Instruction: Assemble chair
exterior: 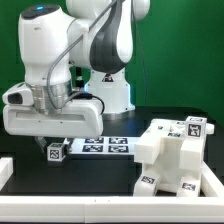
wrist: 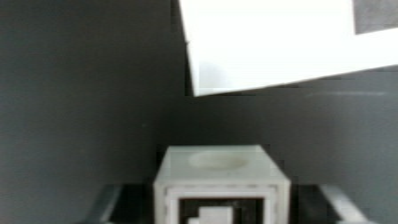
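**Small tagged part at the tool; main chair block already standing**

Seen in the exterior view: tool (exterior: 57, 150) low over the black table (exterior: 100, 175), toward the exterior view's left, with a small white tagged block (exterior: 56, 152) right at its tip. Looks to be resting on or just above the table; contact not clear. In the wrist view, same small part (wrist: 221, 185) sitting between two dark fingers (wrist: 128, 200), one on each side, a black-and-white tag on its near face and a shallow round recess on top. Fingers close against its sides, so probably clenched on it, though actual pressure cannot be confirmed; best read as grasping the small block.

Toward the exterior view's right: a chunky white assembly (exterior: 172, 155), several slabs and bars already joined into one blocky chair body, tags on its top and lower front. Well apart from the tool. The pale slab farther off in the wrist view is a corner of the marker board, edge tilted in that picture.

Behind the tool, flat on the table: the marker board (exterior: 105, 146) with its row of tags, just beside the small block.

Judged progress: well along, bulk of the structure built. Left to do, as far as visible: carrying this small piece across to the assembly, lining it up with its seat, and fixing it in. Other loose parts not visible, so possibly among the last pieces; cannot tell for certain. Exact mounting spot on the assembly hidden from both views.
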`<state>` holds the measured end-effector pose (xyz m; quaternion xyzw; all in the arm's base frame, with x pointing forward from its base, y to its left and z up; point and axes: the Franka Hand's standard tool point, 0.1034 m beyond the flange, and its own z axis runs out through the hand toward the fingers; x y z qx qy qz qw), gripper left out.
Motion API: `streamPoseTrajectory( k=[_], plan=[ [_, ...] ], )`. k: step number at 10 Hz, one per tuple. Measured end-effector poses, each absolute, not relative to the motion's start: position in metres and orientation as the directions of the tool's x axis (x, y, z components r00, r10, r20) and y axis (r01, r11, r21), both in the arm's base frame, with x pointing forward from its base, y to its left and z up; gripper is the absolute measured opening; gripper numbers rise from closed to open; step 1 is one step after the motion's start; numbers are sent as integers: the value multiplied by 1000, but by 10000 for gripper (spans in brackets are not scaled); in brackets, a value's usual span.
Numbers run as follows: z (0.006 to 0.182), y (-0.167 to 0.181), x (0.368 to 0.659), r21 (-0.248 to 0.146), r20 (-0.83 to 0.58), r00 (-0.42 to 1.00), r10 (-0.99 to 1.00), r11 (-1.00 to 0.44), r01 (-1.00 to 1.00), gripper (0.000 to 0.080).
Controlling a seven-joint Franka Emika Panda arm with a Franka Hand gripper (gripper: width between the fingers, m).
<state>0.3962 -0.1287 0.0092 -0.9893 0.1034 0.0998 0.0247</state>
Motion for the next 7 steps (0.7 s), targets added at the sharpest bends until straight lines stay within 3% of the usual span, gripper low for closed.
streamPoseTrajectory(
  k=[1, 2, 3, 5, 7],
  plan=[
    [12, -129, 400, -42, -227, 952, -204, -975, -219, 564],
    [15, -127, 401, -61, -323, 925, -200, -971, -231, 564],
    [20, -133, 411, -60, -422, 885, -197, -968, -244, 635],
    [19, -136, 430, -54, -538, 819, -199, -962, -269, 648],
    [18, -133, 423, -68, -664, 730, -164, -958, -278, 649]
  ],
)
